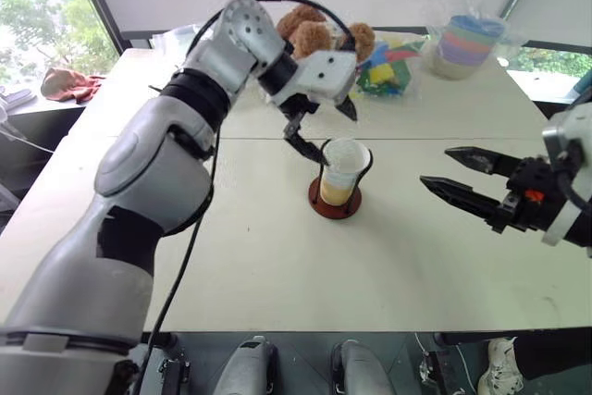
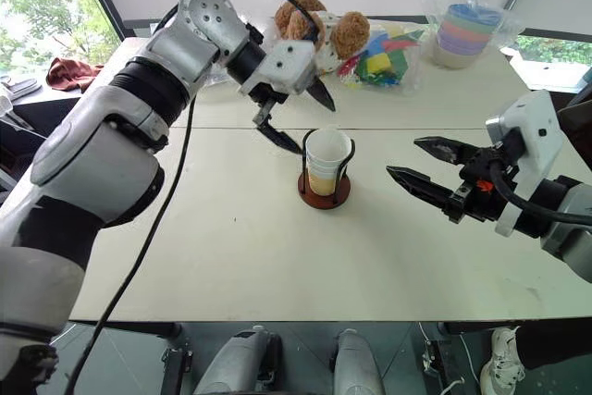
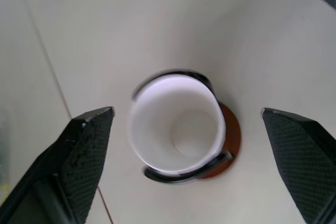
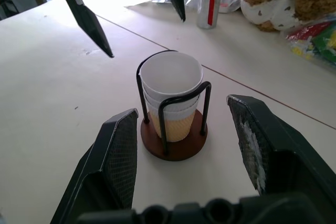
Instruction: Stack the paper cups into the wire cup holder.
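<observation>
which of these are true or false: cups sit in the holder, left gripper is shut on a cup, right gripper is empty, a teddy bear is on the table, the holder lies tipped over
1. The cups sit nested in the holder: true.
2. The left gripper is shut on a cup: false; it is open above the cups, touching none.
3. The right gripper is empty: true; its jaws are apart beside the holder.
4. A teddy bear is on the table: true.
5. The holder lies tipped over: false; it stands upright on its base.

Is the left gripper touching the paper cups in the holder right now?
Apart. In the right wrist view the left gripper, fingers open, hangs above the paper cups with bare table between.
</observation>
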`<state>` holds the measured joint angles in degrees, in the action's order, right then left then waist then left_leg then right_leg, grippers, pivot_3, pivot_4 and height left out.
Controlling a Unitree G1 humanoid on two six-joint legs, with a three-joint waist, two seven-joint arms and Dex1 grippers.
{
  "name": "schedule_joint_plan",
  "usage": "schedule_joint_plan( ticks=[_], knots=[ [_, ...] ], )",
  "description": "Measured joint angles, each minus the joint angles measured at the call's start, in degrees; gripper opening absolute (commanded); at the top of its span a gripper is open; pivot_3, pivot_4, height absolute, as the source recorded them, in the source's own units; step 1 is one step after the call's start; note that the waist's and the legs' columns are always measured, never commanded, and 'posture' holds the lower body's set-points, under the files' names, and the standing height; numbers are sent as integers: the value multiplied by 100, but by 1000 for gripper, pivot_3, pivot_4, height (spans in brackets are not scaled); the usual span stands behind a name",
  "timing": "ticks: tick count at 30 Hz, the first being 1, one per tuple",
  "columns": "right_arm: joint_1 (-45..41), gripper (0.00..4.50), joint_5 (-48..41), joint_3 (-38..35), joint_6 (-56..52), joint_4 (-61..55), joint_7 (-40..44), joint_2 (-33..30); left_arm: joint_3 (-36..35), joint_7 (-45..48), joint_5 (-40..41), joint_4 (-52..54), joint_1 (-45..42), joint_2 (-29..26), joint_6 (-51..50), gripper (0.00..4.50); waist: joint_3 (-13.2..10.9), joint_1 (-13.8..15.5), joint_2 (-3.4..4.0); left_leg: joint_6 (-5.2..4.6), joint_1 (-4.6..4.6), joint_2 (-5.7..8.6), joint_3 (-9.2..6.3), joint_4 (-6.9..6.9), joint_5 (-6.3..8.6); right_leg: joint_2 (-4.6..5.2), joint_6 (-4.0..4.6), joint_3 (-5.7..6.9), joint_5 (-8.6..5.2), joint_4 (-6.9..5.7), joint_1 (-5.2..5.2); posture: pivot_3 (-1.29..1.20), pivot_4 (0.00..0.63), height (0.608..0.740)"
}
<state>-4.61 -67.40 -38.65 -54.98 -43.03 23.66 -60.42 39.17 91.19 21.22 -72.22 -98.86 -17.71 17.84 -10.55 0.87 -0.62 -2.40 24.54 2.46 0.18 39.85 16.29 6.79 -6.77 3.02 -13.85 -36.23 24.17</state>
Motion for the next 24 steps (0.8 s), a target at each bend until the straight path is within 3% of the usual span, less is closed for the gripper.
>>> schedule_joint_plan(
  ticks=[4, 9, 15, 20, 24],
  knots=[
    [157, 2946, 490, 330, 276, 162, -99, 326, -1255, -619, -65, 27, 47, -229, -244, 4455, 5, -26, 5, -8, -10, -3, 0, -1, 5, -4, -1, -1, -1, -2, -6, 0, 150, 740],
    [197, 2946, 1778, 1229, 799, 902, -411, 864, -2272, -1770, -195, 655, 1731, -850, -902, 4455, 24, -61, 42, -5, -23, -3, 8, 4, 3, -6, -1, -11, -1, -30, -3, 0, 150, 740],
    [-523, 2946, 2979, 1919, 1645, 1977, -786, 1719, -3442, -4337, -196, 4445, 5067, -1089, -2209, 4455, 24, -19, 40, 56, -9, 4, 3, 3, -30, -6, -2, -67, -1, -65, 19, 0, 150, 740],
    [-811, 2946, 3688, 2257, 2440, 2764, -1113, 2763, -4313, -6437, -76, 7313, 6984, -436, -3421, 4455, 34, 8, 46, 66, -18, 31, -9, 3, -36, -8, -2, -122, -1, -64, 9, 0, 150, 740],
    [-681, 2946, 4159, 2281, 3106, 3311, -1177, 3200, -4304, -7162, -70, 8256, 8372, 62, -3923, 4455, 37, -5, 49, 67, -32, 46, -10, 0, -37, -6, -1, -131, -1, -65, 8, 0, 150, 740]
  ],
)
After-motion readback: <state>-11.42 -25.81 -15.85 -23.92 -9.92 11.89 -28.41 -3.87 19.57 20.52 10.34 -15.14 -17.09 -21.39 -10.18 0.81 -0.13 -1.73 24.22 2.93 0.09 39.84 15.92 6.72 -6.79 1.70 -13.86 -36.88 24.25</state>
